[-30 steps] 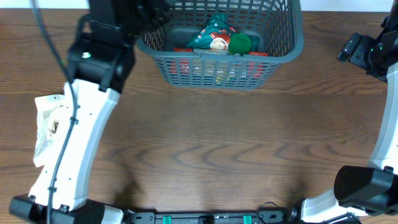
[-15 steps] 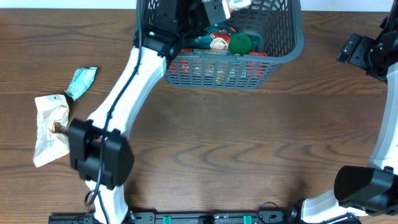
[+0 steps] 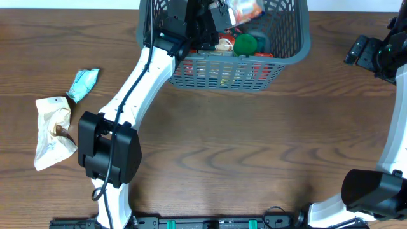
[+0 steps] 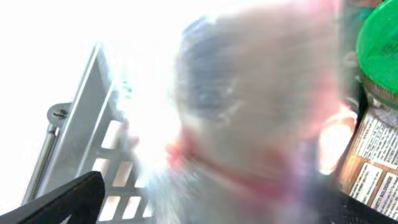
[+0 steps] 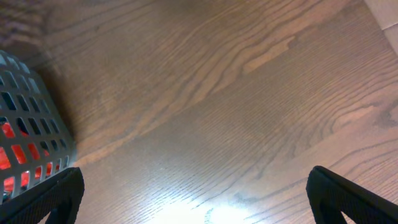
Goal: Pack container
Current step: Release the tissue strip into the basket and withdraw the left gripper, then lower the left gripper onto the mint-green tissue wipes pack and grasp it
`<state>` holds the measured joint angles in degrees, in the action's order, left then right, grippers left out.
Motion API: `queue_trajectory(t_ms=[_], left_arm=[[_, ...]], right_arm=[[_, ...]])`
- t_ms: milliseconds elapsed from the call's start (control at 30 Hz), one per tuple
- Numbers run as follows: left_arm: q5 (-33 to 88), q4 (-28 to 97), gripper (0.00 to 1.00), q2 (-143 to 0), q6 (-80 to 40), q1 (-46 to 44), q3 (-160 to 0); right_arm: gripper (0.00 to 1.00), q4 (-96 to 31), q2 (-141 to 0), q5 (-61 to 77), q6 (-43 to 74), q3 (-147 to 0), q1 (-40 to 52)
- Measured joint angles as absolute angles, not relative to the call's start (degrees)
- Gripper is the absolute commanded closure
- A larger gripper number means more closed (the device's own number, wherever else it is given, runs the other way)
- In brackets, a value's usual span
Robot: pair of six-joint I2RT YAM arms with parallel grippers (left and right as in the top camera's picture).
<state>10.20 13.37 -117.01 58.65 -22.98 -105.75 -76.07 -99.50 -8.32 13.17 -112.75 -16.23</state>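
Note:
The container (image 3: 289, 54), a dark grey slotted basket, stands at the back middle of the table. It holds a green-lidded jar (image 3: 245, 44) and red packs. My left gripper (image 3: 222, 13) hangs over its left half, jaws open. A red-and-white packet (image 3: 245, 7) is just beside the gripper, above the contents. In the left wrist view that packet (image 4: 261, 112) is a blur between the spread fingers (image 4: 68, 199), clear of the one that shows, with the basket wall (image 4: 81, 124) and the jar (image 4: 379, 43) around it. My right gripper (image 5: 196, 199) is open over bare wood, right of the container (image 5: 25, 124).
A small teal packet (image 3: 84, 84) and a crumpled white bag (image 3: 51, 130) lie on the table's left side. The right arm (image 3: 375, 51) stands at the right edge. The left arm stretches from the front edge up to the basket.
The left arm swung from the table's left side to over the basket with the red-and-white packet, then its jaws parted. The teal packet is now uncovered. The right arm has not moved.

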Motion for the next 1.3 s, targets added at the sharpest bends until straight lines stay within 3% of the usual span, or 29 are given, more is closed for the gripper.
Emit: queue_trajectory(t_ms=[500, 700, 1067, 1300], left_arm=[[6.35, 13.04, 0.02, -111.31, 53.74, -22.92, -105.75], [-1.39, 16.8, 0.02, -102.54, 44.21, -20.34, -105.78], [-6.59, 45.12, 0.01, -89.08, 17.12, 5.67, -106.56], [-6.61, 55.44, 0.01, -92.73, 12.69, 14.44, -106.59]], right_arm=[[0.01, -76.66, -99.5, -8.23, 13.17, -112.75, -16.23], [0.01, -76.64, -99.5, -8.12, 13.15, -112.75, -16.23], [0.01, -76.71, -99.5, -7.88, 13.15, -112.73, -16.21], [0.01, -76.69, -99.5, -7.88, 13.15, -112.73, -16.23]])
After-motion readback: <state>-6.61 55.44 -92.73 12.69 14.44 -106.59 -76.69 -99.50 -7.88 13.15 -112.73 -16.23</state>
